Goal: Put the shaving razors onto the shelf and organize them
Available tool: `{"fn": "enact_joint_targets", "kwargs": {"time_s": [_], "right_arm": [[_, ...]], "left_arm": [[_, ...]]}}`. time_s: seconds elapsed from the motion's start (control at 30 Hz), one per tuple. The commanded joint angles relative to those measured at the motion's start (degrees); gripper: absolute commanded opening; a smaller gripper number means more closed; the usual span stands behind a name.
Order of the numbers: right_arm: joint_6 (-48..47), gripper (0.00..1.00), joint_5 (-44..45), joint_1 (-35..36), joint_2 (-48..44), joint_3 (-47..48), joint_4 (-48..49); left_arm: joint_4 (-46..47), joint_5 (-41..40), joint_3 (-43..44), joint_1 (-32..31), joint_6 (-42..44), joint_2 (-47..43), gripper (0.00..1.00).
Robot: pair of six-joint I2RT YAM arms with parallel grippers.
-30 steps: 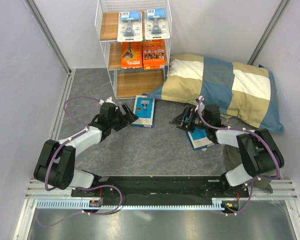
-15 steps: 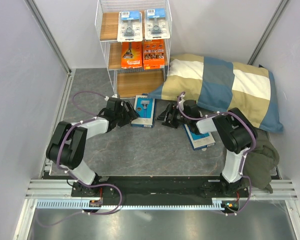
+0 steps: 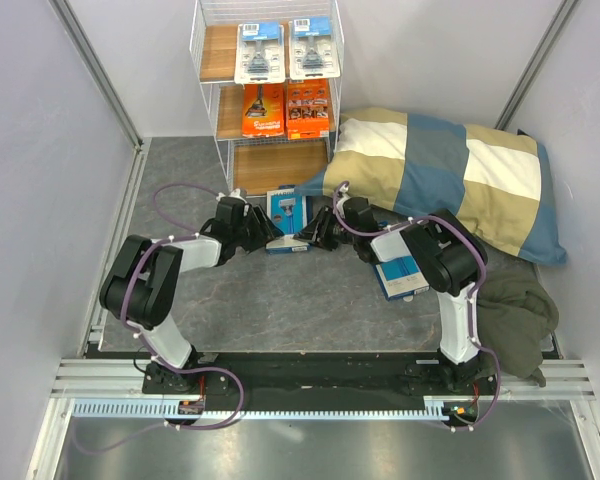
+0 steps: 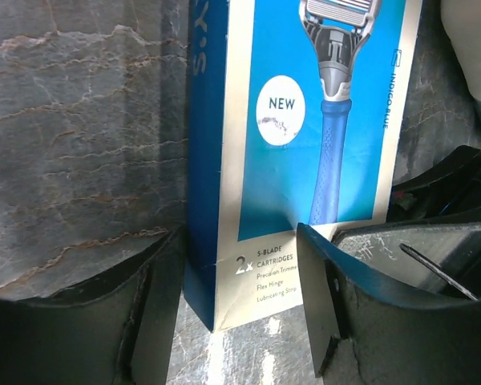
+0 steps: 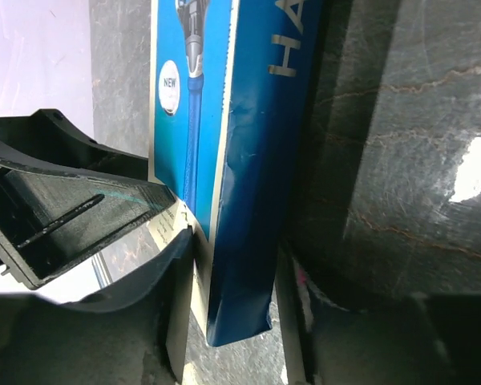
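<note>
One blue razor box (image 3: pixel 288 212) lies on the grey table in front of the shelf (image 3: pixel 208 60), with a gripper at each side. My left gripper (image 3: pixel 268 232) straddles its lower left corner (image 4: pixel 224 273); one finger (image 4: pixel 156 305) is against the blue side and the other (image 4: pixel 317 297) lies over the printed face, the jaws still apart. My right gripper (image 3: pixel 313 232) is closing across the box's thin right edge (image 5: pixel 248 200). A second blue box (image 3: pixel 400 275) lies flat by the right arm. Two clear blister packs (image 3: pixel 260 52) stand on the top tier and two orange packs (image 3: pixel 263 110) on the middle tier.
A blue-and-beige checked pillow (image 3: pixel 450 170) lies right of the shelf, its corner close behind the box. A dark green cloth (image 3: pixel 515 315) is bunched at the right arm's base. White walls enclose the table on the left, back and right.
Both arms have reached inward to the blue box in front of the shelf, the right one travelling furthest, from over the second box. Both pairs of jaws have narrowed around the box.
</note>
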Motion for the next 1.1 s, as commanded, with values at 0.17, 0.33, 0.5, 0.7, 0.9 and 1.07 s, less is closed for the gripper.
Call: {"fn": "enact_joint_targets", "kwargs": {"time_s": [0.17, 0.33, 0.5, 0.7, 0.9, 1.07], "right_arm": [[-2.52, 0.37, -1.24, 1.87, -3.62, -6.28, -2.62], [-1.03, 0.31, -3.35, 1.87, -6.87, -9.53, -0.33], [-0.33, 0.26, -5.2, 1.87, -9.77, -13.21, 0.11], [0.29, 0.18, -4.76, 1.87, -16.18, -19.28, 0.73], [1.61, 0.14, -1.95, 1.87, -22.07, -22.19, 0.38], [2.75, 0.12, 0.86, 1.6, -26.37, -23.24, 0.37]], "left_arm": [[5.31, 5.5, -3.88, -5.67, -1.47, -7.15, 0.58], [5.31, 4.88, -6.6, -8.39, -2.44, -12.59, 0.57], [4.96, 3.83, -11.6, -9.28, -4.89, -17.61, 0.57], [4.43, 1.55, -16.98, -9.54, -6.04, -24.98, 0.57], [0.83, -2.67, -19.7, -9.54, -6.57, -31.15, 0.68], [-0.4, -3.82, -20.5, -9.54, -7.53, -34.05, 0.73]]}}
